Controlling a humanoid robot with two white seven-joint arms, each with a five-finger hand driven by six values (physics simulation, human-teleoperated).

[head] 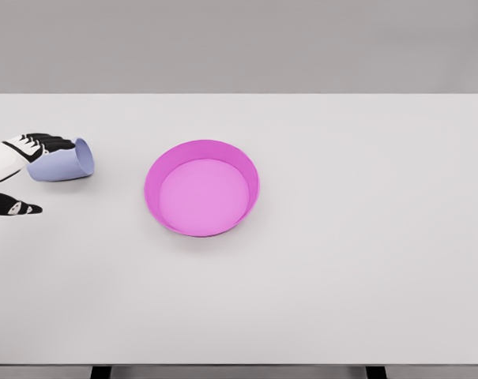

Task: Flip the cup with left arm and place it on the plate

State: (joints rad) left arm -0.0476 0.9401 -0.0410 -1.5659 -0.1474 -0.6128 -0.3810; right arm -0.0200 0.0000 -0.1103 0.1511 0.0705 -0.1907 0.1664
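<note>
A pale lavender cup (pixel 62 164) lies on its side at the left of the frame, about mid-height. Its long axis runs roughly left to right across the picture, with the open rim turned toward the right, facing the plate; the base end is hidden behind the hand. The left hand (pixel 16 170) enters from the left edge and is at the cup: its dark fingers (pixel 47 143) curve over the cup's upper side, while the thumb (pixel 16 208) sticks out below, apart from the cup wall, so the hand is cupped around the cup rather than pinching it firmly. Whether the fingers press on the cup cannot be told.

The magenta plate (pixel 161 170), a shallow round dish with a raised rim, sits near the centre of the frame, right of the cup and well apart from it.

Both rest on a white table (pixel 365 237) that fills most of the view. Behind it, a plain grey wall (pixel 239 43) spans the top.
</note>
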